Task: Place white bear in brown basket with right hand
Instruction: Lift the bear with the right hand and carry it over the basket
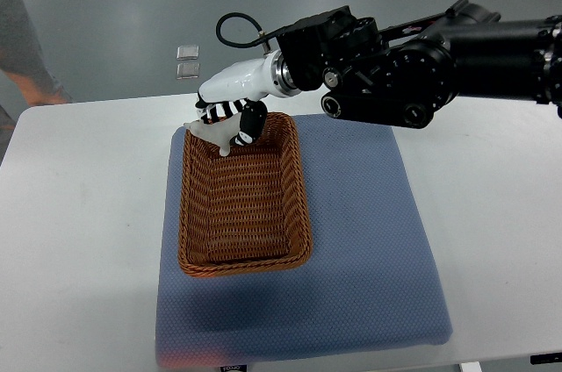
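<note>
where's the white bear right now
In the top view the white bear is held in the right hand, above the far end of the brown basket, left of picture centre, over the blue mat.

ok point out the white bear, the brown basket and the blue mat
white bear (pixel 213 134): top view, on its pale body below the right hand (pixel 230 109)
brown basket (pixel 242 205): top view, on its bare woven floor
blue mat (pixel 369 240): top view, on the open cloth right of the basket
</note>
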Robot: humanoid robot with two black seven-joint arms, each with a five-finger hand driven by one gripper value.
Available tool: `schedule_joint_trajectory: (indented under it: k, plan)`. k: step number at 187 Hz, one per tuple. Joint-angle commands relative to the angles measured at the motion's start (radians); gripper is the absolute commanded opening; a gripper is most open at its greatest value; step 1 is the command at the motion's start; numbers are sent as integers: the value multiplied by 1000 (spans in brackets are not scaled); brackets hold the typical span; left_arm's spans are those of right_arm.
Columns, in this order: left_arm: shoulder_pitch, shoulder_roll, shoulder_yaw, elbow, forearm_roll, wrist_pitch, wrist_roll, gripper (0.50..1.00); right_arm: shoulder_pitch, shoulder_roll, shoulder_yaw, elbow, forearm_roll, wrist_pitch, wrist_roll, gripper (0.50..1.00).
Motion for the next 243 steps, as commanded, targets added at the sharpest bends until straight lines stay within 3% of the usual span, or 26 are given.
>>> schedule_joint_trajectory:
  k: [1, 93, 243]
  plan:
    - [0, 0, 0, 0, 0, -1, 0, 1000, -44, 8, -3, -19, -4, -5, -4, 500]
    - [0, 0, 0, 0, 0, -1, 0, 1000, -203, 8, -11, -163, -47, -6, -6, 500]
    - [0, 0, 0, 0, 0, 1, 0, 1000, -203, 8, 2, -117, -58, -12, -3, 500]
